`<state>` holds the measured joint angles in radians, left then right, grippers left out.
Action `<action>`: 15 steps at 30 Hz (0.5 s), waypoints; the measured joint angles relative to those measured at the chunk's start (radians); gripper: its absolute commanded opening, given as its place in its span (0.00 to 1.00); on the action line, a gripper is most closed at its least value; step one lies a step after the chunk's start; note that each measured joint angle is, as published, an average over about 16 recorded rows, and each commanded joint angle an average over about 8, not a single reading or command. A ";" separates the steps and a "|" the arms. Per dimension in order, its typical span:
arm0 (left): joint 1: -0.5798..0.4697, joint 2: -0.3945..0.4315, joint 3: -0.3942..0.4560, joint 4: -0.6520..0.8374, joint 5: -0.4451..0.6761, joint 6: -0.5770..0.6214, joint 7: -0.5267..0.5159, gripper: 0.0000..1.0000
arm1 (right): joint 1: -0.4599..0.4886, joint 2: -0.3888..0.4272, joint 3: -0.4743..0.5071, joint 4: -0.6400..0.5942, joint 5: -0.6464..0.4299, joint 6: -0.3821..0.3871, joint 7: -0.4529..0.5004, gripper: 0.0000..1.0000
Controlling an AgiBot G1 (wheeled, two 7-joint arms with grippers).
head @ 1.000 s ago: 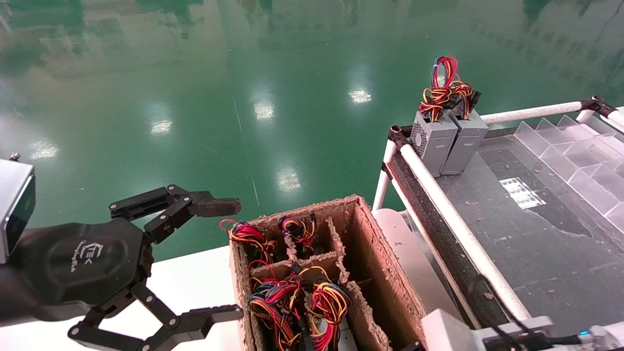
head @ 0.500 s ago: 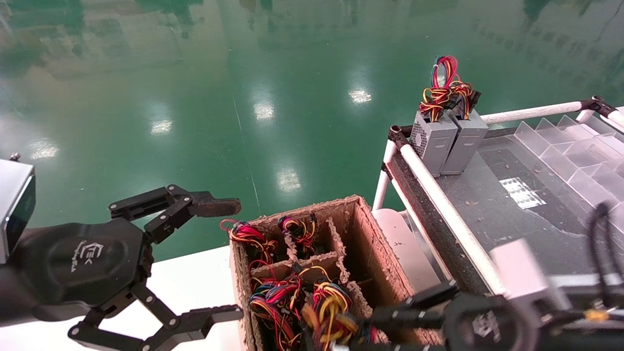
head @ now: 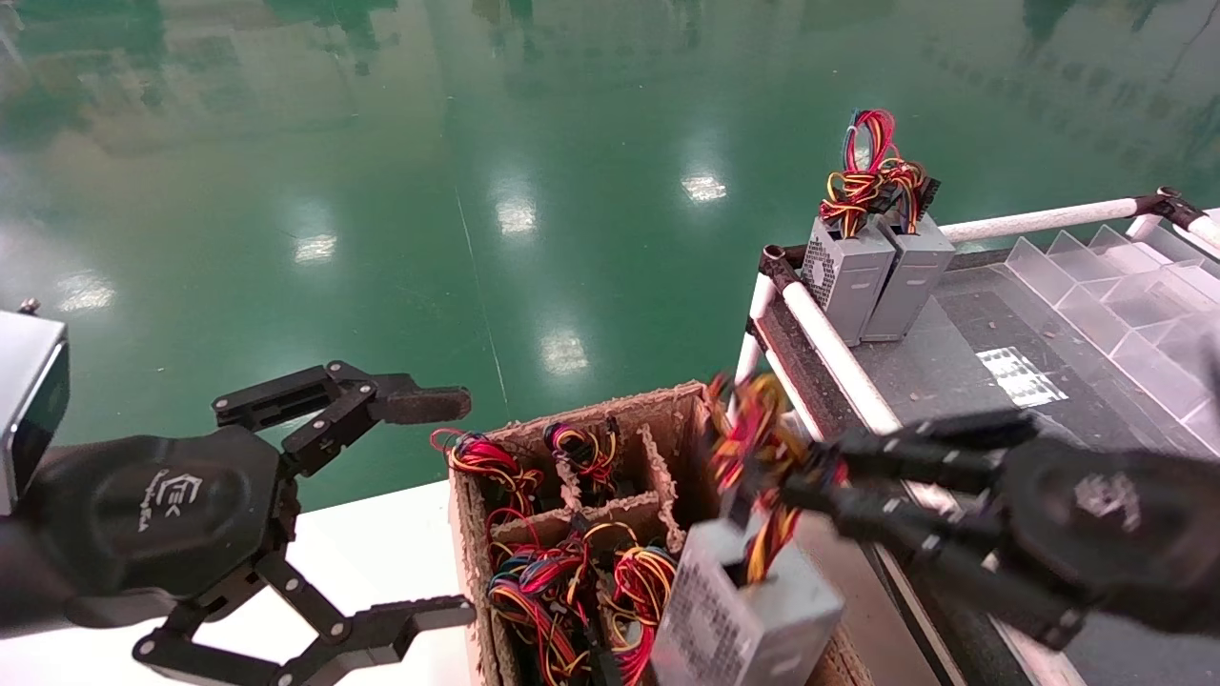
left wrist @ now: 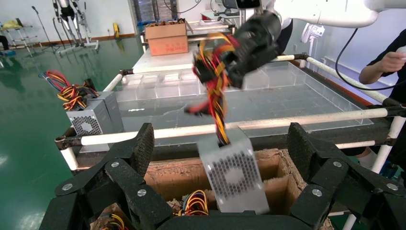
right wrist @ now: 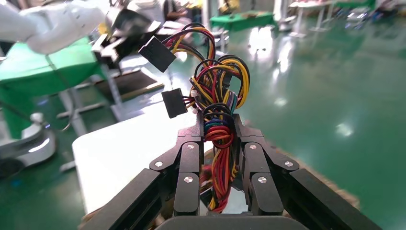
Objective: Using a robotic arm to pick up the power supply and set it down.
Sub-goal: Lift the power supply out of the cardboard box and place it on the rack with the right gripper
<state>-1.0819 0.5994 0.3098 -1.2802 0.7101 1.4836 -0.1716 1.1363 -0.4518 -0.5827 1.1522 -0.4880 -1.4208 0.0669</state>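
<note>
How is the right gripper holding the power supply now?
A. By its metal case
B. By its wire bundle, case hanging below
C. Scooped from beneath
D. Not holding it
B: the right gripper is shut on the wire bundle, and the power supply hangs below over the cardboard box.

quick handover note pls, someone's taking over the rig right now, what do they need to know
Right gripper: shut on the wire bundle of a power supply, which hangs by its wires over the cardboard box.
Left gripper: open, idle beside the box, holding nothing.
Done: two power supplies stand upright at the far corner of the rack table.
Left: carry the hanging unit to the table and set it down. More wire bundles show in the box compartments.
</note>
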 measured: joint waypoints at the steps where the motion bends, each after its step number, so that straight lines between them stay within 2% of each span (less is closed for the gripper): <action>1: 0.000 0.000 0.000 0.000 0.000 0.000 0.000 1.00 | 0.000 0.005 0.007 -0.008 0.010 0.001 -0.005 0.00; 8: 0.000 0.000 0.000 0.000 0.000 0.000 0.000 1.00 | 0.024 0.033 0.052 -0.084 0.059 0.004 -0.032 0.00; 15: 0.000 0.000 0.001 0.000 0.000 0.000 0.000 1.00 | 0.077 0.056 0.080 -0.189 0.056 -0.001 -0.058 0.00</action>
<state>-1.0821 0.5991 0.3104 -1.2802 0.7097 1.4834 -0.1713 1.2137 -0.3958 -0.5023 0.9634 -0.4318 -1.4223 0.0086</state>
